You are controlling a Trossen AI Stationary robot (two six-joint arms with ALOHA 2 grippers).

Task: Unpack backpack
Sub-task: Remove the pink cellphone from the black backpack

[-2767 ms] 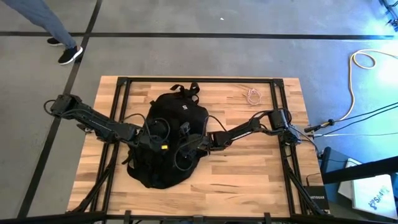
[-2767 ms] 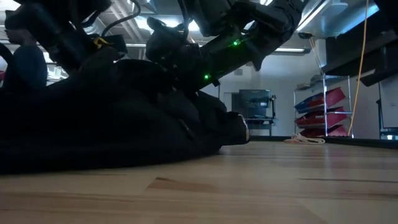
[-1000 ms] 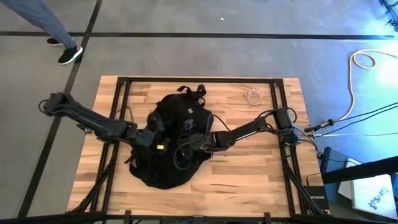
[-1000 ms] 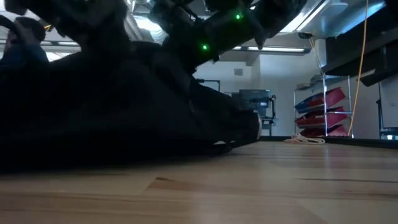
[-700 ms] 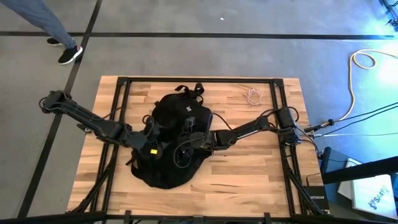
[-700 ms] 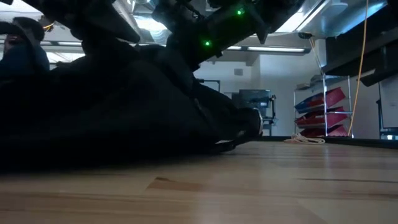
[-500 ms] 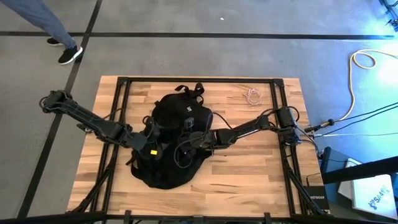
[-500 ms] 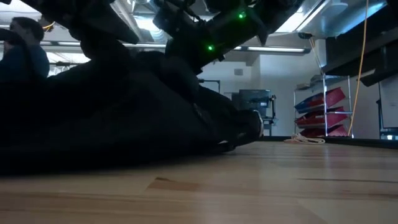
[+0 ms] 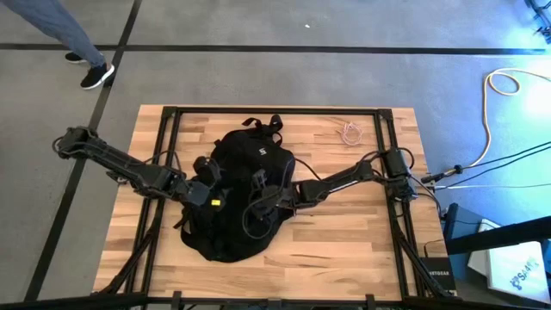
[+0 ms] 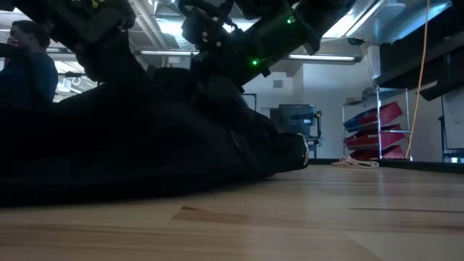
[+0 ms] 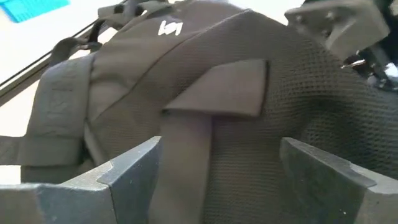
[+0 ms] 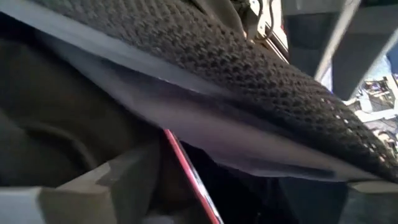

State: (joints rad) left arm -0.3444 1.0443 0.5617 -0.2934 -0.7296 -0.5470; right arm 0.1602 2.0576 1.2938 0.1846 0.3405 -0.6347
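The left pincer (image 11: 217, 174) gapes wide at the backpack (image 9: 245, 172) strap; the right pincer (image 12: 249, 186), fingers parted, reaches under the backpack's mesh.

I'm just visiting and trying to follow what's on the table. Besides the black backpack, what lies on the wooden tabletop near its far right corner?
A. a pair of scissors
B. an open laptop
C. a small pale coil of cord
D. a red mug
C: the high view shows a small pale coiled cord lying apart from the backpack on the table.

Both arms reach in toward frame center; left hand (image 9: 207, 175) open, right hand (image 9: 261, 195) open.
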